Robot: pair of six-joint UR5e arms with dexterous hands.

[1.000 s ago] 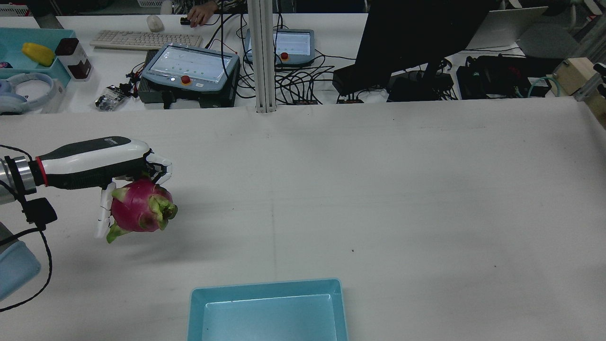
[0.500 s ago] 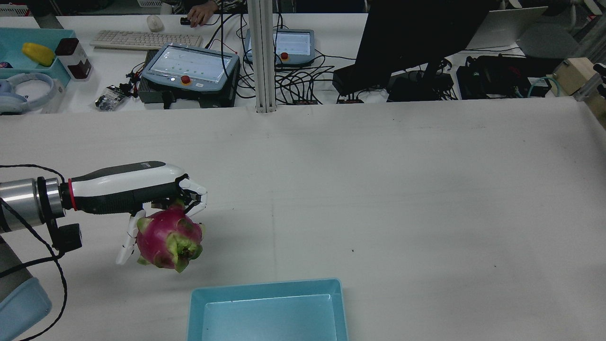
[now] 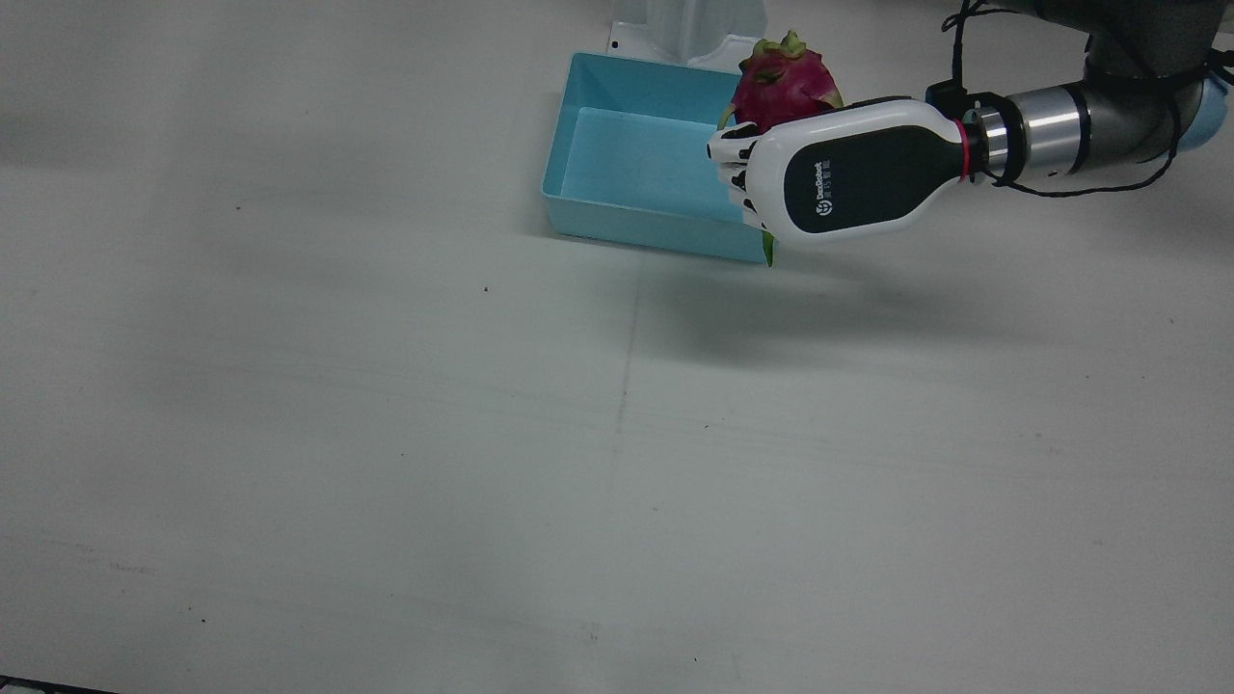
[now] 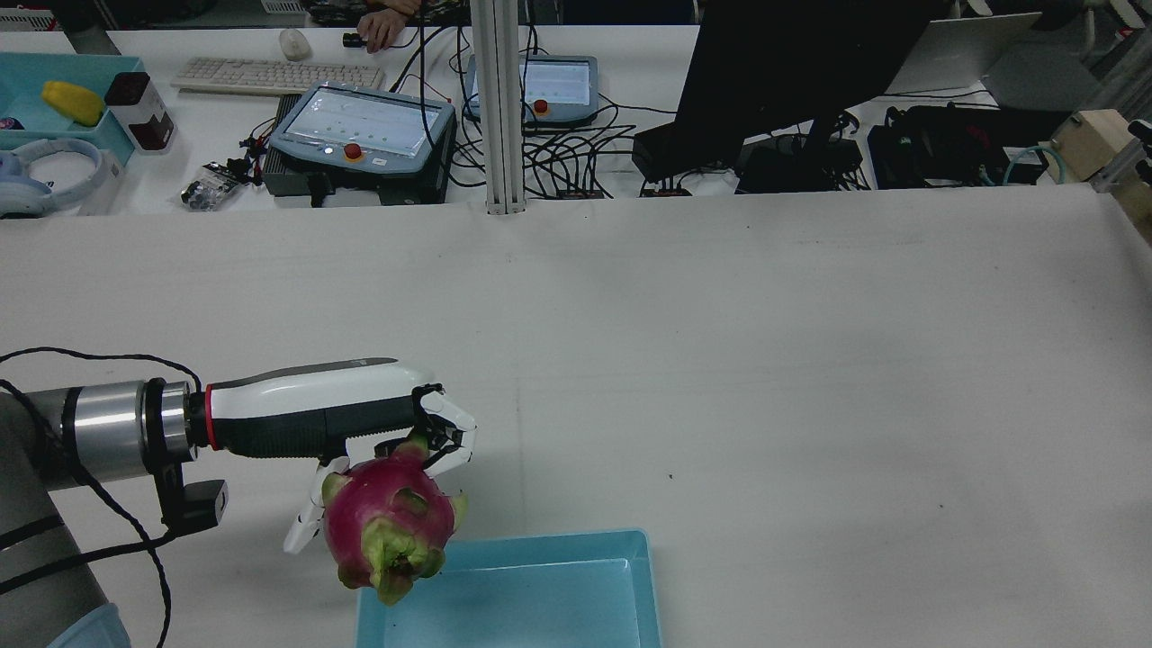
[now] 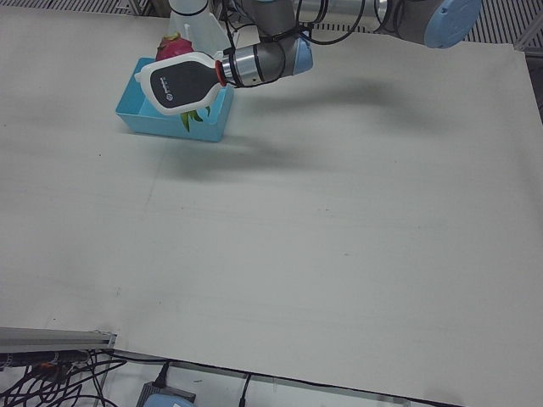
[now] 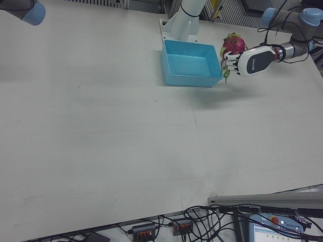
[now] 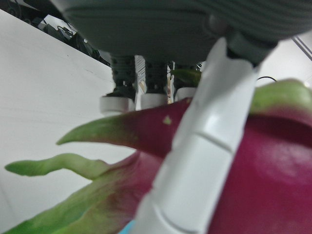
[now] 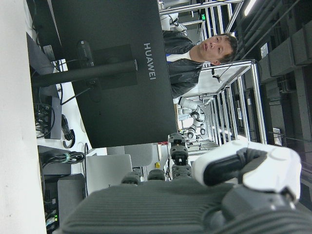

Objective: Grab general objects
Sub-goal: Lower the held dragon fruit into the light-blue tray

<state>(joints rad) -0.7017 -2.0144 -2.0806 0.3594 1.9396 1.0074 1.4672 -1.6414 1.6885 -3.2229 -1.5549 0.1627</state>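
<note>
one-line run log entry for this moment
left hand: shut on dragon fruit | fruit: airborne at blue tray edge | right hand: open, idle

My left hand [image 4: 360, 427] is over the near left part of the table [image 4: 765, 360], and the dragon fruit [image 4: 389, 526] hangs under it, clear of the table. The fruit is above the left edge of the tray [image 4: 540, 585], partly over the tray and partly outside it. The tray stands on the table at its near edge, about the middle. Behind the table is a desk with a keyboard [image 4: 274, 76], two pendants [image 4: 364, 126] and a monitor [image 4: 792, 63] to the right of them. My right hand [image 8: 204, 195] is off to the side, facing that monitor.
</note>
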